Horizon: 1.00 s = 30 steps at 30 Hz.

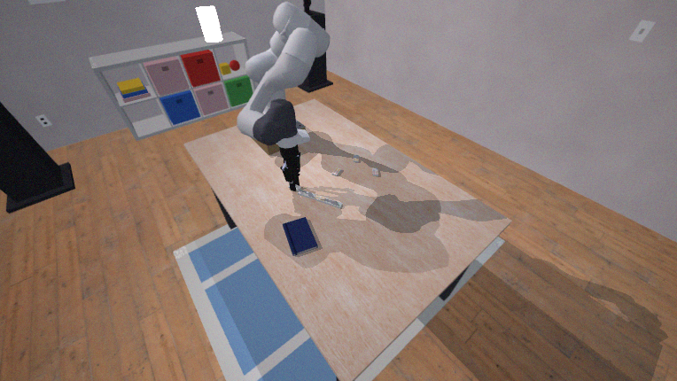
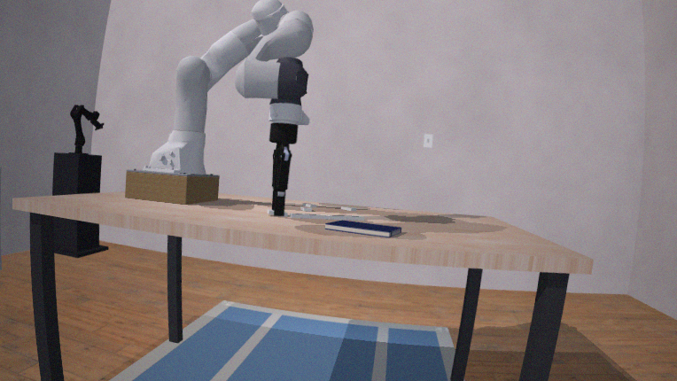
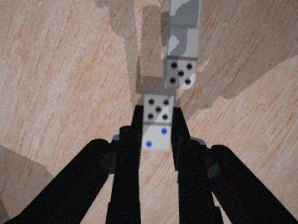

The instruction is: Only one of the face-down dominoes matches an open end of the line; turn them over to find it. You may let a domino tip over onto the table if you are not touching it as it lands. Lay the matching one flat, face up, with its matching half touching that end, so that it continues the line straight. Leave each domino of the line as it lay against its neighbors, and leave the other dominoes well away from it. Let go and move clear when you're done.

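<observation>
While the jaws clench the matching domino (image 3: 157, 125) flat on the counter (image 3: 60, 63), its five-pip half pointing to twelve o'clock seems most of a width left of the line's end, so next nudge right into line, then release.

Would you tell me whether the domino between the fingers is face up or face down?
Face up: the domino in the gripper shows five black pips and two blue ones in the wrist view.
</observation>
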Available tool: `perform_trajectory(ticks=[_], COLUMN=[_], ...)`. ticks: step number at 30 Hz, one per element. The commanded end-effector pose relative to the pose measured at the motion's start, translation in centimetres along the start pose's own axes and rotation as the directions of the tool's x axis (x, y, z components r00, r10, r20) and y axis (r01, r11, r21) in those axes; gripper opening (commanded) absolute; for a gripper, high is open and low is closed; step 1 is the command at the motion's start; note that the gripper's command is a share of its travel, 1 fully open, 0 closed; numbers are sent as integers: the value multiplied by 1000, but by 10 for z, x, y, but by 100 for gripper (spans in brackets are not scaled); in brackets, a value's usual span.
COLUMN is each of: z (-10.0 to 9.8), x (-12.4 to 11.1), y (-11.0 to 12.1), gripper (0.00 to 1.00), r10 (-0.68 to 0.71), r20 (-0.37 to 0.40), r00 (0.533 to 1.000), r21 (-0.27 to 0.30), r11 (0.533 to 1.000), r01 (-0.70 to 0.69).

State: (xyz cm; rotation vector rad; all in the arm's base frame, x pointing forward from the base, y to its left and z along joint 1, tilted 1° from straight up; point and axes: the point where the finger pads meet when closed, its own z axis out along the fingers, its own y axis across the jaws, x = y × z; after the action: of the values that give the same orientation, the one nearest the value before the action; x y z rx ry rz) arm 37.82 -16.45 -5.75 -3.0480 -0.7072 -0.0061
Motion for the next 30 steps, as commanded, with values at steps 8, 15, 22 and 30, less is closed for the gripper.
perform_trajectory(ticks=[8, 15, 22, 30], z=[2, 2, 2, 2], x=[0, 1, 1, 1], y=[-5, -6, -7, -7], gripper=[22, 22, 22, 22], r10=[9, 9, 9, 9], r20=[2, 2, 2, 2], r00=[1000, 1000, 1000, 1000], r21=[-2, -2, -2, -2], r11=[1000, 1000, 1000, 1000], r01=[-9, -9, -9, -9])
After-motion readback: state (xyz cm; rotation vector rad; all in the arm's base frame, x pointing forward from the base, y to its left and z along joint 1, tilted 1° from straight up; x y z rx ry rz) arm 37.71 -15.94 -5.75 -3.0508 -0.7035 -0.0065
